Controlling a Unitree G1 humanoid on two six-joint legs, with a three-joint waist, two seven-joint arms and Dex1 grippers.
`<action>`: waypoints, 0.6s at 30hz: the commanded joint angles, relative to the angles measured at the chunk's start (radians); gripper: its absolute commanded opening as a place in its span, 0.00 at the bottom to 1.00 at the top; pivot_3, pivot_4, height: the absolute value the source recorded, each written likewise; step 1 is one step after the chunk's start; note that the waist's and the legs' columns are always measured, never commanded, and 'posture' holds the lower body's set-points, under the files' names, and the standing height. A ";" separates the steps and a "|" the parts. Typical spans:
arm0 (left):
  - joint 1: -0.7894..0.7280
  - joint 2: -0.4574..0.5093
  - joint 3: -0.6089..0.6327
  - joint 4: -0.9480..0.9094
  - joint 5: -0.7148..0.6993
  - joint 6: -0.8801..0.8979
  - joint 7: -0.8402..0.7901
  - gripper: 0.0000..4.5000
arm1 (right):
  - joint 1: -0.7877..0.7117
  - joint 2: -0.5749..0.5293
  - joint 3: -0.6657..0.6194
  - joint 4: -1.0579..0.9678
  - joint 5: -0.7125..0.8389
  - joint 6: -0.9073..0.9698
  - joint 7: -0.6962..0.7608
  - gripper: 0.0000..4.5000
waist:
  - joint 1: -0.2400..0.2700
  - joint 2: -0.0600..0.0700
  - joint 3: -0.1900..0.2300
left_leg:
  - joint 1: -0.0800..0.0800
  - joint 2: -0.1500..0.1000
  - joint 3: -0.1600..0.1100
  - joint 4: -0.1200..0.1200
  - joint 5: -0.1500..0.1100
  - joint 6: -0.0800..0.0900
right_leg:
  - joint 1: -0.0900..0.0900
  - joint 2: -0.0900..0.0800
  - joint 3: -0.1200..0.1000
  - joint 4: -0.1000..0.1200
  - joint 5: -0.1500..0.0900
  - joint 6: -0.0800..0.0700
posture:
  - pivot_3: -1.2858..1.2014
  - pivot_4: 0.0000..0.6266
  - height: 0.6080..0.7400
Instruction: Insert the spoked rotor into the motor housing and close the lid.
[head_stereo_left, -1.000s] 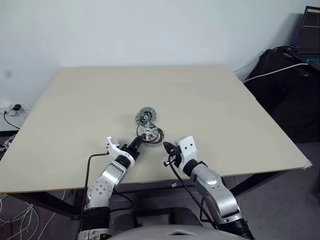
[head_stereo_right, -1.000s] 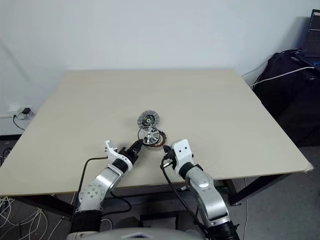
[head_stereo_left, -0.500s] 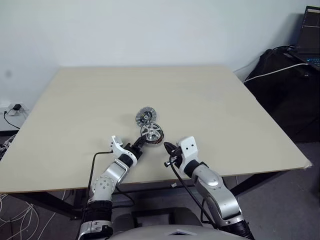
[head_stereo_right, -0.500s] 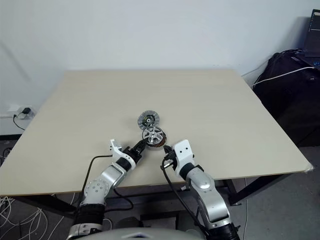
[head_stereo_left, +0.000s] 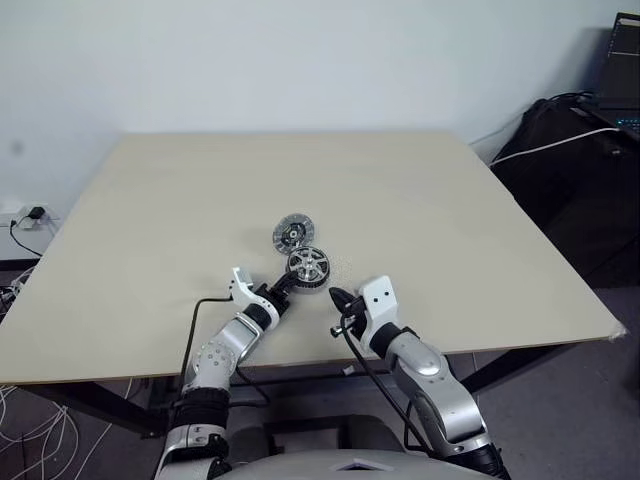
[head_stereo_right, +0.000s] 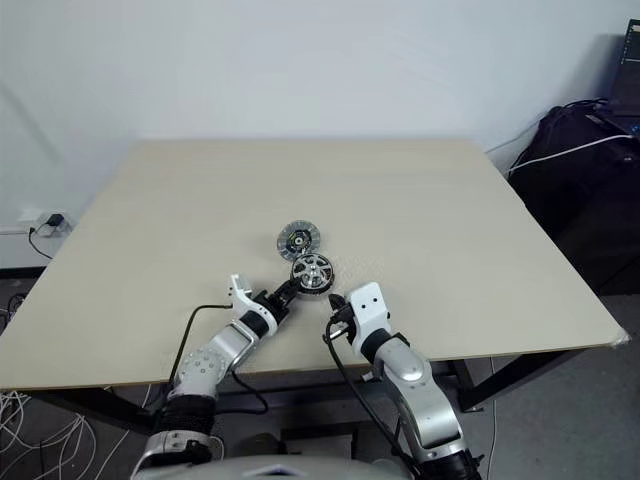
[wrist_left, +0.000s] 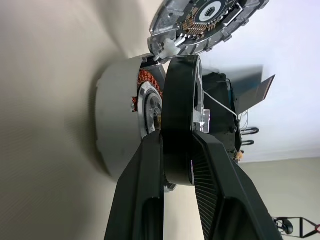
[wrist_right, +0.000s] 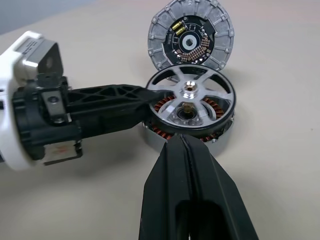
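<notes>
My left pincer (head_stereo_left: 284, 287) grips the rim of the one spoked rotor (wrist_right: 191, 104), holding it just above the one motor housing (wrist_right: 215, 131), whose copper windings show beneath the spokes. My right pincer (head_stereo_left: 334, 297) is closed and empty, its tips close to the housing's near side. These parts sit near the front edge of the pale worktop (head_stereo_left: 450, 220), a little left of its middle. Just beyond them lies the one lid (head_stereo_left: 291, 234), its ribbed rim and dark centre facing up, close beside the housing. I cannot read any lettering on the parts. Beyond the lid the worktop is open to its far edge and both sides.
</notes>
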 joint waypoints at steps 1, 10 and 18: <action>-0.030 -0.090 -0.001 -0.001 0.007 -0.003 -0.022 0.18 | -0.009 0.000 -0.008 -0.050 0.006 0.000 -0.004 0.00 | 0.000 0.000 0.000 | 0.000 0.000 0.000 0.000 0.000 0.000 | 0.000 0.000 0.000 0.000 0.000 0.000 | 0.52 0.00 1.00; -0.025 -0.095 0.001 -0.017 0.008 0.011 -0.017 0.48 | -0.007 -0.001 -0.012 -0.050 0.006 0.003 -0.008 0.00 | 0.002 0.000 0.000 | -0.003 0.000 -0.003 0.000 0.000 0.000 | 0.000 0.000 -0.003 -0.003 0.000 0.000 | 0.52 0.00 1.00; -0.003 -0.095 0.003 -0.063 0.001 0.025 0.002 0.99 | -0.015 0.002 -0.007 -0.042 0.007 0.008 -0.004 0.00 | 0.005 0.003 -0.003 | -0.001 0.000 -0.004 0.001 0.000 0.000 | 0.003 0.000 -0.005 -0.004 0.001 0.001 | 0.52 0.00 1.00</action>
